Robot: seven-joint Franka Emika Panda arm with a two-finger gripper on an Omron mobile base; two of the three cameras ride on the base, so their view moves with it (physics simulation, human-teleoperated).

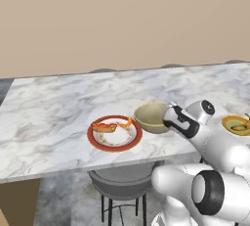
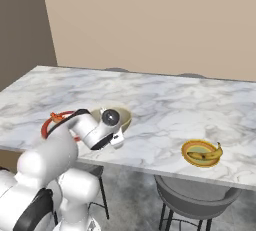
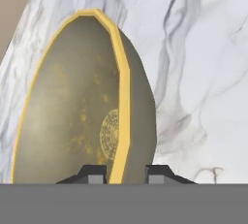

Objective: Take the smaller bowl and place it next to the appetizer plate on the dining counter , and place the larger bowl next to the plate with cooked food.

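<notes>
- We are seeing the large olive-tan bowl [image 1: 152,117] sitting on the marble worktop [image 1: 53,112], just right of centre in the left base view and touching or nearly touching the red-rimmed plate [image 1: 114,133] at its left.
- We are looking along the end effector [image 3: 126,173] in the hand view, where its two dark fingertips [image 3: 95,174] are standing one on each side of the bowl's yellow rim at the bottom centre of the frame, narrowly set and pinching that rim.
- In the same view the bowl [image 3: 80,106] is filling the left half, its speckled inside facing us and the marble [image 3: 203,72] showing to the right.
- In the right base view the end effector [image 2: 116,137] is sitting at the near edge of the bowl [image 2: 120,117], left of centre, with the red-rimmed plate [image 2: 52,123] partly hidden behind the white arm.
- The red-rimmed plate is carrying orange food [image 1: 111,125].
- The small yellow-rimmed plate [image 2: 201,153] with yellow-brown food is lying at the lower right of the right base view, well apart from the bowl; it is also showing at the right edge of the left base view [image 1: 236,124].
- A grey stool [image 1: 122,183] is standing under the worktop's near edge at the bottom centre of the left base view.
</notes>
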